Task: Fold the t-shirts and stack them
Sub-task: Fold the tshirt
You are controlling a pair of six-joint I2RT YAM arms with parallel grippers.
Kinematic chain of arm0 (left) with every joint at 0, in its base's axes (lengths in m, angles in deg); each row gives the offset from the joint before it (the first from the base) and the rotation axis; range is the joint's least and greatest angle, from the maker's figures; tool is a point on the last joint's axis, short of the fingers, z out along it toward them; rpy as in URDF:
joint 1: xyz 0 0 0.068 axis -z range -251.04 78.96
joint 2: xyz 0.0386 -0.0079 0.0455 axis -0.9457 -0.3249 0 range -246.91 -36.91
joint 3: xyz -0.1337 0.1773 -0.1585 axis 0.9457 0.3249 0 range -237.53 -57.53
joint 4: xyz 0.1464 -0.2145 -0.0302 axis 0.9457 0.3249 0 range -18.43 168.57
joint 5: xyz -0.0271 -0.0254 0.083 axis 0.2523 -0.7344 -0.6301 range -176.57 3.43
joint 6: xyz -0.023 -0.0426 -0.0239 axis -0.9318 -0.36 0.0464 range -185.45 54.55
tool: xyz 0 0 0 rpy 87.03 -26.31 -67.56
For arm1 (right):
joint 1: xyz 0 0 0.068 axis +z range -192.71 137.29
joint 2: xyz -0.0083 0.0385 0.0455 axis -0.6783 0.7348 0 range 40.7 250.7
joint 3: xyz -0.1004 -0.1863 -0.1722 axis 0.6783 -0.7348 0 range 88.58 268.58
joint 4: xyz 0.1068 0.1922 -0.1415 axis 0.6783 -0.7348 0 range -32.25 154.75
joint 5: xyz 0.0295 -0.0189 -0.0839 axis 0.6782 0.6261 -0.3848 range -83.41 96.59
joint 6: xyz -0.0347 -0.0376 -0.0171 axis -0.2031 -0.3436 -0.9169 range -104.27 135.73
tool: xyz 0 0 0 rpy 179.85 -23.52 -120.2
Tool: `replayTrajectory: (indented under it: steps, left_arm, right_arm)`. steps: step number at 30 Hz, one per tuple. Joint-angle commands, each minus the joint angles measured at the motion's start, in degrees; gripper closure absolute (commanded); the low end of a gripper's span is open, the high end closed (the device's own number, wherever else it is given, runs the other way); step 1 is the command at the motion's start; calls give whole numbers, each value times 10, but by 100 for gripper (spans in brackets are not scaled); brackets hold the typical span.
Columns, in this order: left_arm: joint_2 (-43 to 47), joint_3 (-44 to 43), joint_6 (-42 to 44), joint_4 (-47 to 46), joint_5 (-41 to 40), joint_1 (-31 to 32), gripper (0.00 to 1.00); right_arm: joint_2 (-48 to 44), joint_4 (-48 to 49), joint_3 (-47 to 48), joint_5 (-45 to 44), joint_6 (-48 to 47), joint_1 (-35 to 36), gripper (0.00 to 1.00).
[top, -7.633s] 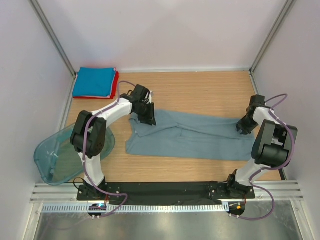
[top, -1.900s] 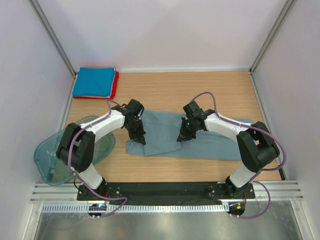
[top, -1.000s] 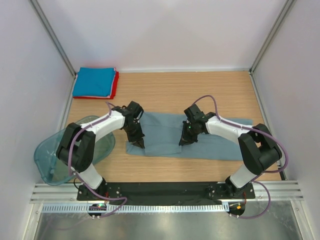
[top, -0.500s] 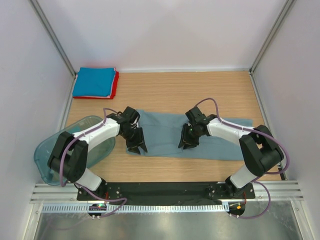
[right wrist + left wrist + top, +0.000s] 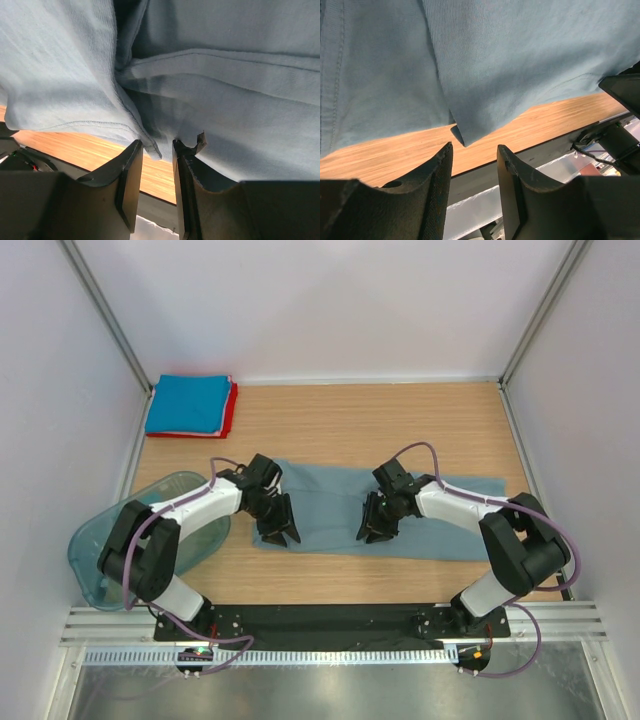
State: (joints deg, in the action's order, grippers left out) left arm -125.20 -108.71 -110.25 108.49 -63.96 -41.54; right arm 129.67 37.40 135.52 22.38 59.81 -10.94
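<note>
A dusty grey-blue t-shirt (image 5: 325, 510) lies flat and folded lengthwise across the middle of the wooden table. My left gripper (image 5: 280, 533) is over its near left corner, open with nothing between the fingers; in the left wrist view the shirt (image 5: 520, 60) ends in a corner just beyond the left gripper (image 5: 475, 150). My right gripper (image 5: 372, 532) is at the near edge mid-shirt. In the right wrist view the right gripper (image 5: 157, 150) is open, and the shirt (image 5: 225, 100) has a loose hem corner at the tips. A folded bright blue t-shirt (image 5: 188, 403) lies on a red one (image 5: 232, 412) at the back left.
A translucent teal tub (image 5: 110, 560) lies tilted at the near left, beside the left arm. Bare wood of the table (image 5: 380, 420) shows behind the shirt. Grey walls close in the left, back and right sides. A black rail runs along the near edge.
Both grippers were shut on the shirt's edge a second ago. They have opened and let go. The folded layer now lies at the near edge, and both grippers sit slightly nearer.
</note>
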Motion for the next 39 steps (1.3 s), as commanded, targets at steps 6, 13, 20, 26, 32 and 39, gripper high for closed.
replayTrajectory:
  steps: [6,13,20,26,32,39]
  left_arm:
    - [0,5,-3,-27,26,1,60]
    - [-14,5,1,-34,26,2,61]
    - [-22,4,28,-37,2,2,59]
    - [-29,13,30,-58,7,1,59]
    - [-26,8,4,-67,41,1,65]
    - [-12,-8,-31,-13,49,1,75]
  right_arm:
    - [-20,37,-9,11,29,8,66]
    - [-29,41,-14,8,36,12,71]
    - [-30,43,-16,8,39,14,73]
    - [-32,41,-16,7,38,15,73]
    - [-36,35,-11,8,38,14,74]
    - [-47,20,3,6,37,14,87]
